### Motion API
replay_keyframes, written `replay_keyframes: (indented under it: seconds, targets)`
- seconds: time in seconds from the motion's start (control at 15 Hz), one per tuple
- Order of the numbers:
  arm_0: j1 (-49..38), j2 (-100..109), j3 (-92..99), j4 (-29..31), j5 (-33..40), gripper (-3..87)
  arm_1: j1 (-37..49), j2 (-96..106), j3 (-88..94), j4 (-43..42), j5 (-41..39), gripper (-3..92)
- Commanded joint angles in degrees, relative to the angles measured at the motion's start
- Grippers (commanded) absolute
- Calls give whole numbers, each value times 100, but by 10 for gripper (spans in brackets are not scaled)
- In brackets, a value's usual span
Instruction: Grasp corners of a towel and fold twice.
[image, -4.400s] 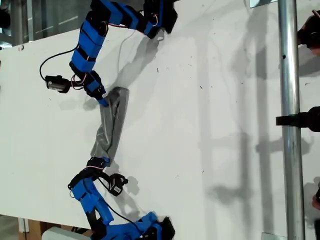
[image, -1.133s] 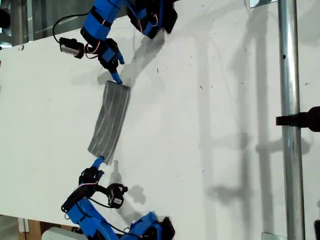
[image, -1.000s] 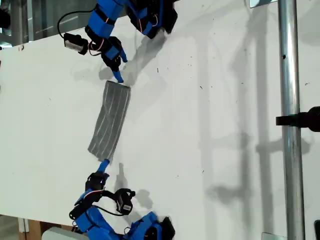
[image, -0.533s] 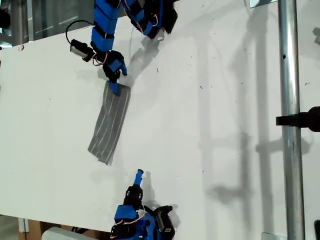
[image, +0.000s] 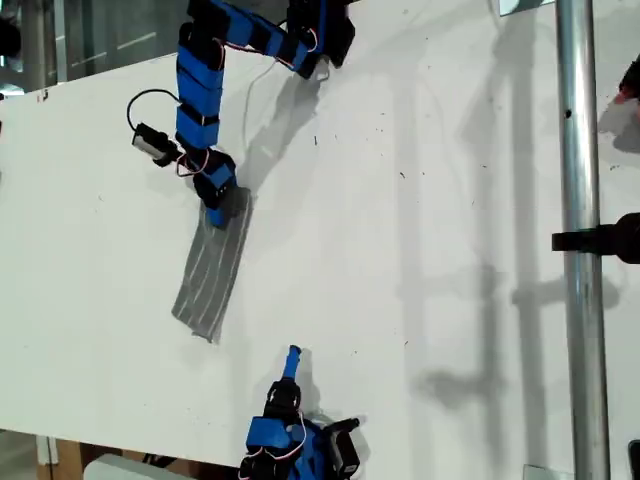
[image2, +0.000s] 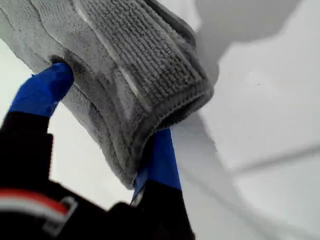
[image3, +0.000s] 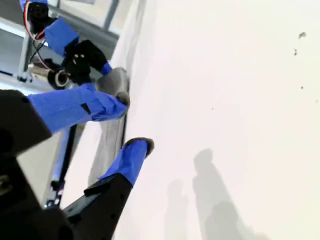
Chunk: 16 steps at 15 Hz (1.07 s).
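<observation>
Gripping the towel (image: 210, 275), folded to a long strip in the exterior view's left half, my first gripper (image2: 107, 127) has its fingers clamped on one end. My second gripper (image3: 135, 127), fingers apart and empty, sits clear. The second fold seems next: carry that end over. No writing is visible.

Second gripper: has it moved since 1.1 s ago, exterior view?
Yes. My second gripper has left the towel end it was beside and shifted toward the exterior view's right, closer to the metal pole; it's empty and open now.
</observation>
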<state>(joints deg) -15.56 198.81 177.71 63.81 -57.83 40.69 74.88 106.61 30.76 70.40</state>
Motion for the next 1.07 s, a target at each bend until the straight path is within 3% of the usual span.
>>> replay_keyframes:
  seconds: [0.0, 0.2, 0.47, 0.53, 0.67, 0.87, 1.0]
  targets:
    - [0, 44, 35, 70, 0, 123, 176, 193, -176, 378, -334, 40]
    - [0, 44, 79, 70, -9, 122, -18, 1767, 1204, 1397, -756, -1]
    - [35, 44, 97, 70, 18, 122, -817, 5678, 2979, 4395, -229, -2]
    - [70, 44, 97, 70, 18, 121, -1090, 6425, 3138, 4799, 18, -2]
    - [79, 44, 97, 79, 18, 121, -1345, 6759, 2777, 4096, -114, -2]
    - [70, 44, 97, 88, 9, 121, -1195, 4869, 1995, 1635, -519, -2]
    - [62, 44, 97, 88, 0, 120, -1178, 3296, 1143, 492, -562, -2]
